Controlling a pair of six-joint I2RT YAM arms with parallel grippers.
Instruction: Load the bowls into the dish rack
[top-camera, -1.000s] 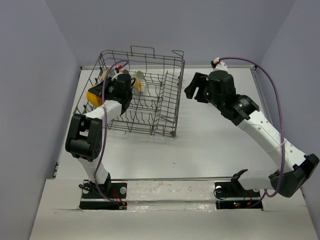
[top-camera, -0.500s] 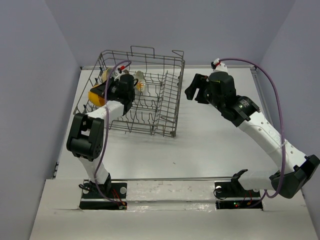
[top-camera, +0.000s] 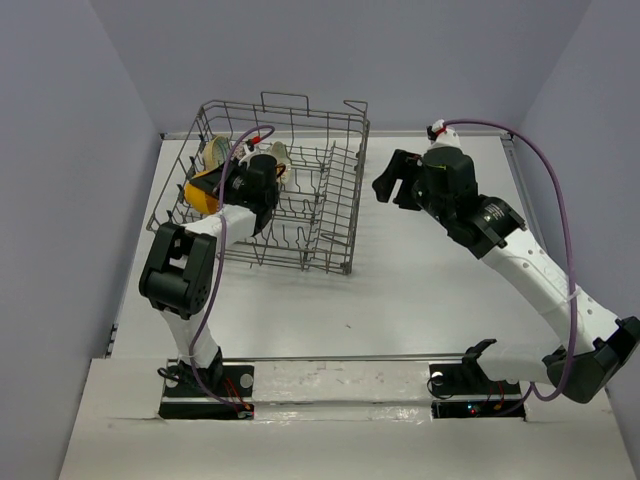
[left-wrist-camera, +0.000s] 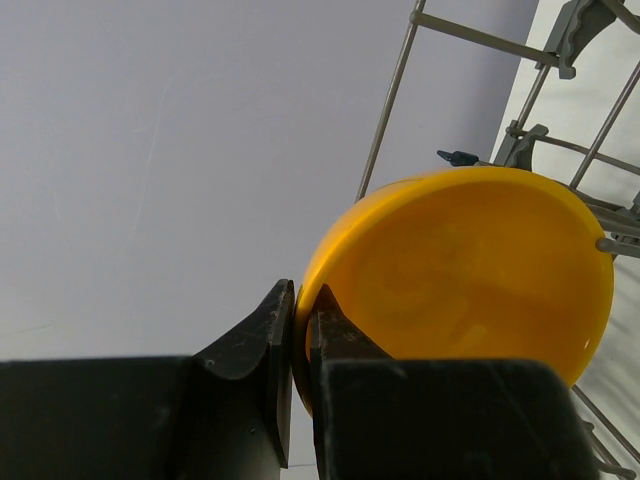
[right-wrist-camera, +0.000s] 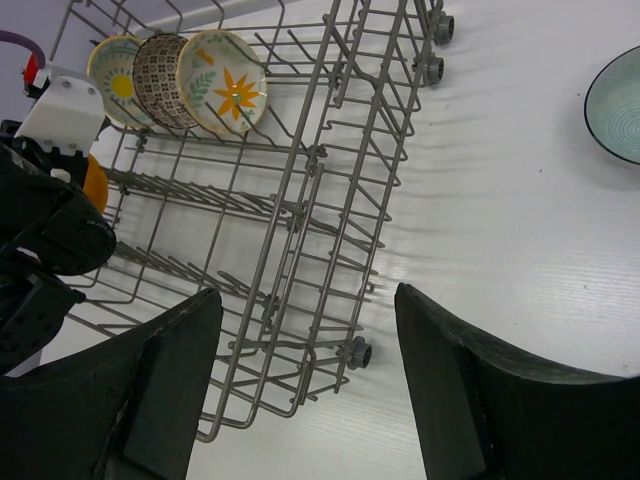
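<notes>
White tbl (top-camera: 430, 290), pale walls (top-camera: 450, 50), rack (top-camera: 341, 205) far-L.

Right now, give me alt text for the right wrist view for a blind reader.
The open right gripper looks down at a grey wire dish rack on a white table, three patterned bowls standing on edge in one corner. A pale teal bowl lies outside it.

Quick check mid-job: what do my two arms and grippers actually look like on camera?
The left arm and right arm both have white links joined by bulky black joints. Each trails a purple cable from wrist to base. The left gripper and right gripper have plain matte black fingers, which look broad and blocky in the wrist views.
</notes>
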